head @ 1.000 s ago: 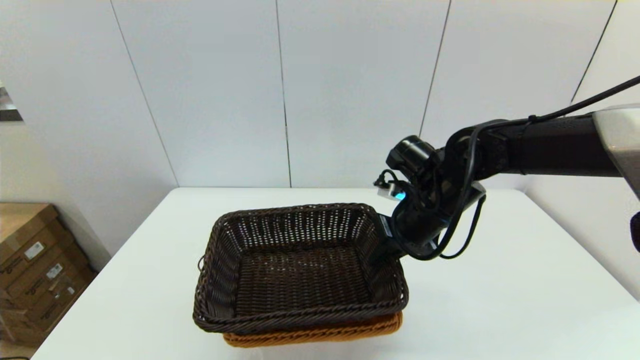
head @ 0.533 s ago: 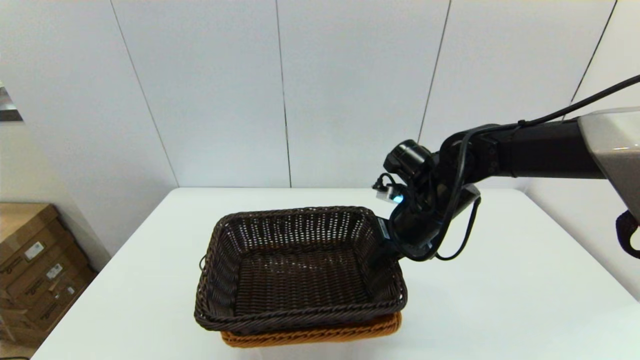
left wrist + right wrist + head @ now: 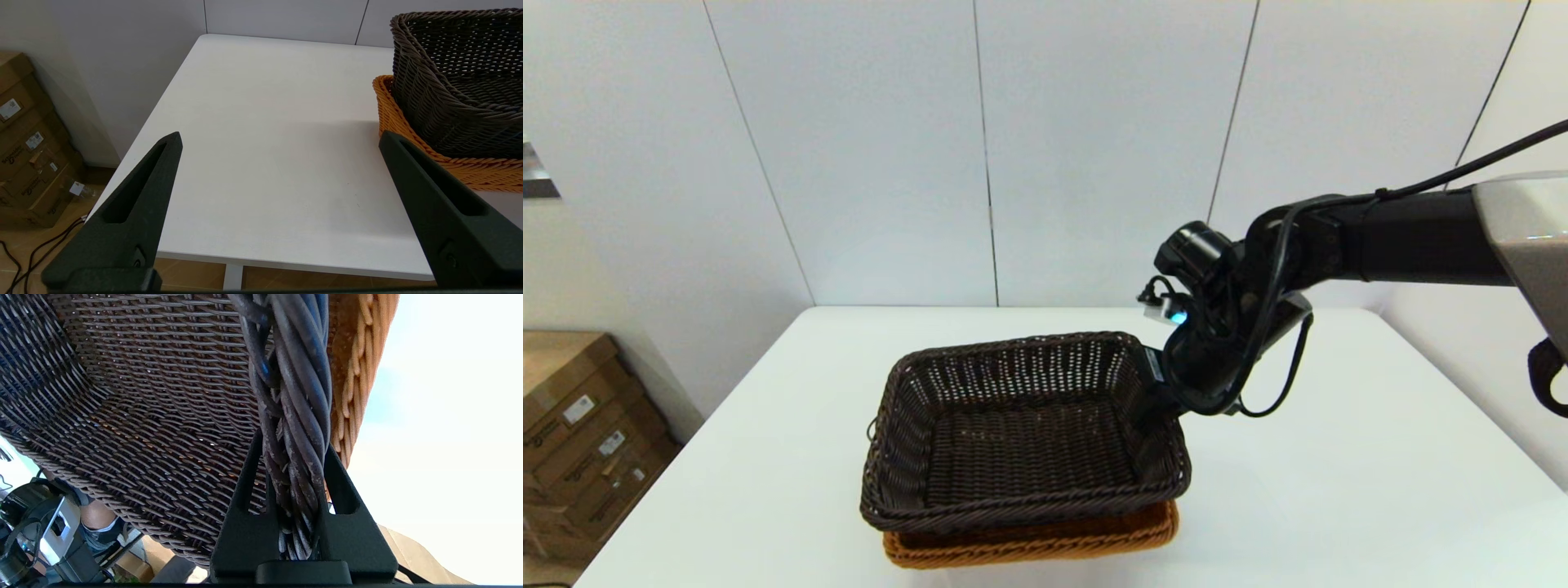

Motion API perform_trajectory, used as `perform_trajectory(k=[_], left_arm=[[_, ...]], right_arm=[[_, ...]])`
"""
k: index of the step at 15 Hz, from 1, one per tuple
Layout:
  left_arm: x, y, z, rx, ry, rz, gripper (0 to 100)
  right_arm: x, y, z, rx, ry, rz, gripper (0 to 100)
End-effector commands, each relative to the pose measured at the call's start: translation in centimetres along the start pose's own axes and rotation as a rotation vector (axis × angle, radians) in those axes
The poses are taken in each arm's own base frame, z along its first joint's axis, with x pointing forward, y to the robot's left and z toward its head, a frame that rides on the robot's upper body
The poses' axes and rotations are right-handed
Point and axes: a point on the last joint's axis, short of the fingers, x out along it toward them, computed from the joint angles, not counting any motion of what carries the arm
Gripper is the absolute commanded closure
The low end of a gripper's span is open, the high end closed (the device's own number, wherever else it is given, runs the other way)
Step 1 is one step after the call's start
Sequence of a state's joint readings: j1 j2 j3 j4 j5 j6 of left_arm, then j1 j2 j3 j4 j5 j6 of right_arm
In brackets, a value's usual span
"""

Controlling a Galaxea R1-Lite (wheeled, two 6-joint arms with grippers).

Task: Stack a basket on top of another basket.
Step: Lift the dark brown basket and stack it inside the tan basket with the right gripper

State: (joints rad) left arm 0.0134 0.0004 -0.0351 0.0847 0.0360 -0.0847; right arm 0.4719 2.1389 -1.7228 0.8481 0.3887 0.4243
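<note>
**Dark basket held by its rim, half-seated in the orange one**

The right gripper (image 3: 1156,404) is clamped on the braided rim of the dark brown basket (image 3: 1025,437); in the right wrist view its two black fingers (image 3: 241,522) sit one on each side of the thick twisted braid, pinching it tight. The grip is at the middle of the basket's right-hand short side, with the arm reaching in from the robot's right above the white table (image 3: 1339,482).

The dark brown basket sits over the orange basket (image 3: 1029,539), partly nested. It looks tilted, and the near edge of the orange rim shows below and in front of it, so the two are not yet squarely aligned. The left wrist view confirms it: the dark wall rises out of the orange one at an angle.

The left gripper (image 3: 280,141) hangs well to the left of the baskets, off the table's near left corner, its fingers spread wide and holding nothing.

Judging by the open weave, the basket should be light and fairly stiff, with some springy give in the walls. The braided rim is the sensible hold: thick, rough, unlikely to slip. Held on one side only, the far side may sag or catch on the orange rim, so it probably wants levelling before release.
</note>
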Motion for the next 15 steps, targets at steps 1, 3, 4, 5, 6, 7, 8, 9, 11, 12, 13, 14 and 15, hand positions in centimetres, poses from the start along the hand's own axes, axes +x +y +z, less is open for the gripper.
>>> perform_trajectory(k=[1,3,4,5,6,7,8,9,11,12,13,14,15], left_arm=[[0.0,0.0,0.0,-0.001,-0.001,0.001,0],[0.0,0.0,0.0,-0.001,-0.001,0.001,0],[0.0,0.0,0.0,-0.001,-0.003,0.001,0],[0.0,0.0,0.0,-0.001,-0.001,0.001,0],[0.0,0.0,0.0,-0.001,-0.003,0.001,0],[0.0,0.0,0.0,-0.001,-0.003,0.001,0],[0.0,0.0,0.0,-0.001,-0.003,0.001,0],[0.0,0.0,0.0,-0.001,-0.003,0.001,0],[0.0,0.0,0.0,-0.001,-0.003,0.001,0],[0.0,0.0,0.0,-0.001,-0.003,0.001,0],[0.0,0.0,0.0,-0.001,-0.003,0.001,0],[0.0,0.0,0.0,-0.001,-0.003,0.001,0],[0.0,0.0,0.0,-0.001,-0.003,0.001,0]], right_arm=[[1.5,-0.1,-0.2,0.003,0.048,-0.014,100],[2.0,-0.2,-0.1,0.006,0.059,-0.017,100],[2.3,-0.3,-0.1,0.009,0.065,-0.02,100],[2.4,-0.4,-0.1,0.012,0.068,-0.022,100],[2.6,-0.4,0.0,0.013,0.072,-0.023,100],[2.8,-0.5,0.0,0.017,0.076,-0.025,100],[2.8,-0.5,0.0,0.019,0.078,-0.027,100],[2.9,-0.6,0.0,0.023,0.079,-0.027,100],[2.7,-0.5,0.0,0.021,0.074,-0.026,100],[2.6,-0.5,0.0,0.023,0.072,-0.027,0],[2.5,-0.5,0.1,0.029,0.067,-0.026,0],[2.4,-0.4,0.0,0.027,0.068,-0.024,0],[2.1,-0.3,-0.1,0.019,0.059,-0.02,0]])
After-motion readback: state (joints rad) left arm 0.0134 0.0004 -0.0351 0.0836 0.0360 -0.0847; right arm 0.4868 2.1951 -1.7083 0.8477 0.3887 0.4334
